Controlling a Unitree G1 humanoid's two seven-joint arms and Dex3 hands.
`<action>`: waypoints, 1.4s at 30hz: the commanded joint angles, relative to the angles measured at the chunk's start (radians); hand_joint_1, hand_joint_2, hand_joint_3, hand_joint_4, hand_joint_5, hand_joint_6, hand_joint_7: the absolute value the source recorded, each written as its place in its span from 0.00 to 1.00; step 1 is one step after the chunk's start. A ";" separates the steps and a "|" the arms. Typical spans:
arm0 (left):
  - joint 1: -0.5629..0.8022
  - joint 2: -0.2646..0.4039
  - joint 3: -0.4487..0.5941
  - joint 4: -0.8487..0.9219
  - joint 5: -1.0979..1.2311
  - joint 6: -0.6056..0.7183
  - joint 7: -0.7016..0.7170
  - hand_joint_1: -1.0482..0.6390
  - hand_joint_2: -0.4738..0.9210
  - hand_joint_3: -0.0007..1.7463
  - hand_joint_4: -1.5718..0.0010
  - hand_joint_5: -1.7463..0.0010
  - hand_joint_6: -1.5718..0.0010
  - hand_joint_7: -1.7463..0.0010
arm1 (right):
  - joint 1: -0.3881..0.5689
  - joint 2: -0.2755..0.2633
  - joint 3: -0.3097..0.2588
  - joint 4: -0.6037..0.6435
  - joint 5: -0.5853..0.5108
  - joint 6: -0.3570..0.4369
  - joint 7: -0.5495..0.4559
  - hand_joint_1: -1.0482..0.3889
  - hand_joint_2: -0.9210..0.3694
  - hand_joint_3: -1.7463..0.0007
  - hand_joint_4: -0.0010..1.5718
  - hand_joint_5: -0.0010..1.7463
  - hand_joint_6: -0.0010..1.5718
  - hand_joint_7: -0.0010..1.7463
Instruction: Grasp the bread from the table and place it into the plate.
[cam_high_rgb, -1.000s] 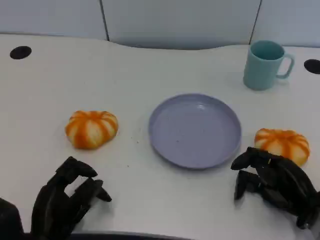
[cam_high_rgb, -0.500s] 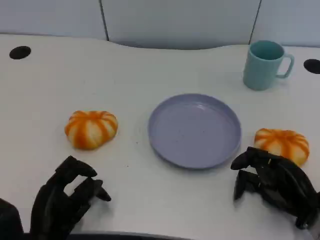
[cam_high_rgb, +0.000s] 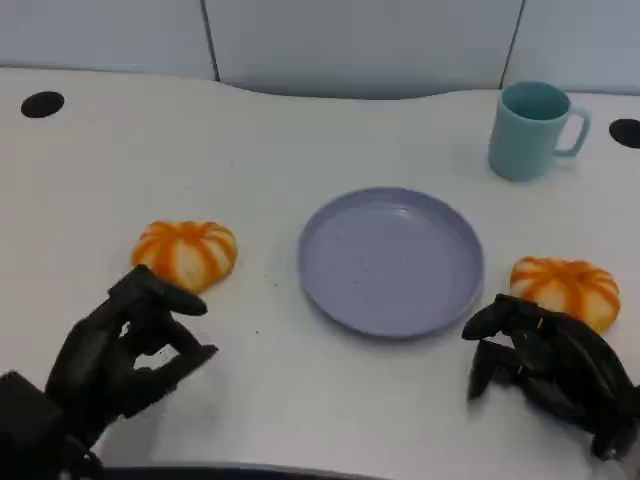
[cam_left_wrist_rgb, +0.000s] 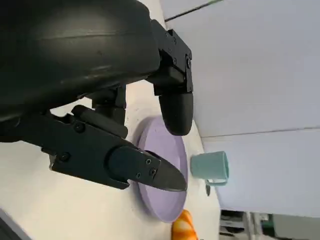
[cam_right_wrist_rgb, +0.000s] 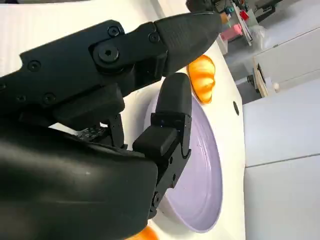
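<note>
**Both hands free, both bread pieces on the tabletop outside the plate**

Left hand (cam_high_rgb: 125, 350): fingers apart, nothing in them. Sits on the robot's side of the plate (cam_high_rgb: 391, 260), off toward the plate's left. Its upper fingertips (cam_high_rgb: 185, 306) are just short of the left bread (cam_high_rgb: 185, 254); contact can't be confirmed from the head view. In the left wrist view the hand (cam_left_wrist_rgb: 100, 100) has its fingers spread with a gap between them, and the plate (cam_left_wrist_rgb: 167, 195) sits beyond them.

Right hand (cam_high_rgb: 545, 365): fingers apart and curved, holding nothing. Sits near the plate's lower right rim, just on the robot's side of the right bread (cam_high_rgb: 565, 288). Whether it touches that bread can't be told. The right wrist view shows the hand (cam_right_wrist_rgb: 150, 85) with fingers separated over the plate (cam_right_wrist_rgb: 200, 175), with the left bread (cam_right_wrist_rgb: 202, 77) past the plate's far edge.

Left bread: orange and white striped, left of the plate, apart from its rim. Right bread: same look, just right of the plate.

Teal mug (cam_high_rgb: 533, 130): upright, behind the plate toward its right, well apart. White tabletop (cam_high_rgb: 300, 130) carries all of it.
</note>
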 joint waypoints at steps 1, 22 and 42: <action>-0.032 0.097 -0.034 -0.066 0.183 -0.009 0.115 0.28 1.00 0.02 0.90 0.12 0.83 0.41 | 0.038 0.002 0.010 0.024 -0.016 0.010 -0.011 0.36 0.00 0.94 0.38 0.93 0.47 0.61; -0.291 0.411 -0.297 -0.116 0.815 0.211 0.329 0.11 1.00 0.02 1.00 0.79 0.88 0.95 | 0.053 0.010 0.021 -0.024 -0.003 0.057 -0.017 0.36 0.00 0.94 0.38 0.93 0.45 0.63; -0.708 0.292 -0.630 0.470 0.990 0.388 0.440 0.07 1.00 0.03 1.00 0.95 0.91 0.99 | 0.040 -0.012 0.024 0.014 -0.007 0.020 -0.016 0.35 0.00 0.94 0.37 0.93 0.45 0.61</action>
